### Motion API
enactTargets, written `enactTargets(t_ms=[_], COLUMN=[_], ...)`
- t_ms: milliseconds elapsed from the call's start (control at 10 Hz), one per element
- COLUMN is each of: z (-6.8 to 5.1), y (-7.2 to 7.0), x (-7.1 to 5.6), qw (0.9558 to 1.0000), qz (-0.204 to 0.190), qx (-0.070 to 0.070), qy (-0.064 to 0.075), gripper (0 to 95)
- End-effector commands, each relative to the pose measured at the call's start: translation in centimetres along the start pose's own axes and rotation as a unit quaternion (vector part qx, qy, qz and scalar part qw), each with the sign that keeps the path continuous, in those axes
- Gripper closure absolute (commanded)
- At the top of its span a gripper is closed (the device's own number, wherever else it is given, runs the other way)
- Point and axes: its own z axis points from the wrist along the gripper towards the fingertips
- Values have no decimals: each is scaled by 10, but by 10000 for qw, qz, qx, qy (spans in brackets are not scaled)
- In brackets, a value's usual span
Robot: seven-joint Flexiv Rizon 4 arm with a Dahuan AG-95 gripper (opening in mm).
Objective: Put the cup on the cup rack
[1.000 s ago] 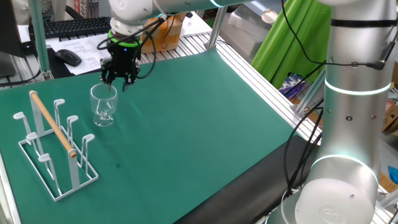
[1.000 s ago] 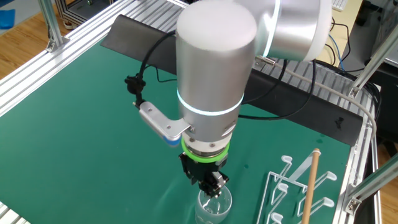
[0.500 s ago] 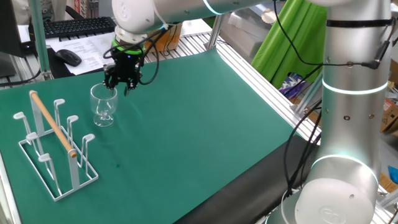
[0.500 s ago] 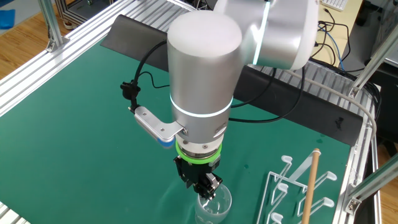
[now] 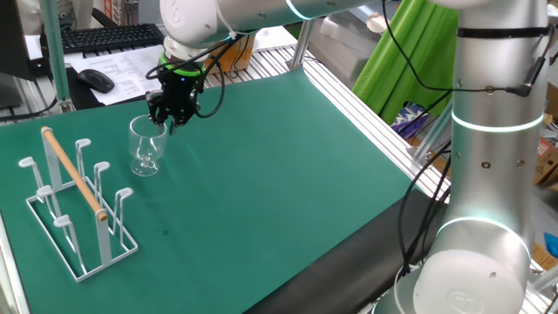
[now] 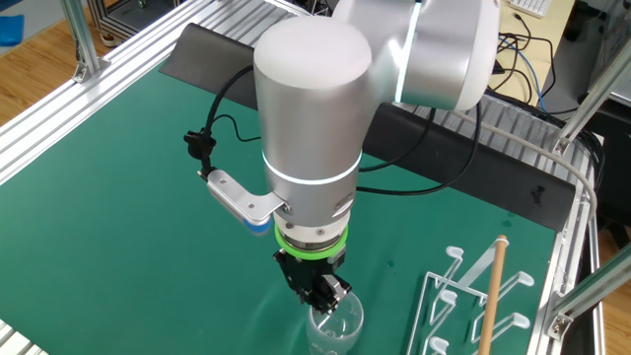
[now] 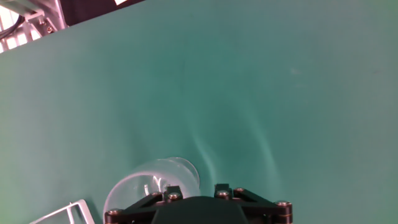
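Note:
The cup (image 5: pixel 145 148) is a clear glass goblet standing upright on the green mat, right of the cup rack (image 5: pixel 77 179). The rack is white wire with upright pegs and a slanted wooden rod. My gripper (image 5: pixel 167 125) is at the cup's right rim, pointing down, its fingers closing on the glass. In the other fixed view the gripper (image 6: pixel 320 296) sits over the cup (image 6: pixel 335 325), with the rack (image 6: pixel 488 286) to the right. In the hand view the cup (image 7: pixel 149 183) shows at the lower left of the gripper (image 7: pixel 196 198), and the fingertips are hidden.
The green mat (image 5: pixel 261 174) covers the table. Aluminium rails (image 5: pixel 366 96) run along its far right edge. A keyboard (image 5: pixel 109 37) and a mouse (image 5: pixel 94 80) lie behind the mat. A corner of the rack (image 7: pixel 62 213) shows at the hand view's bottom left.
The hand has turned and shifted slightly to the right at the cup's rim. The cup has shifted slightly; the rack has not moved.

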Motion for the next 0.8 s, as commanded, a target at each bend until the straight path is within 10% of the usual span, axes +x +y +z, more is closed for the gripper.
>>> enactTargets(t_ms=[100,800], z=[0,-8], y=[0,2], x=[0,11], qw=[10000,9998], qz=[0,211], qx=[-10,6], qy=[0,-12], gripper=[950,950])
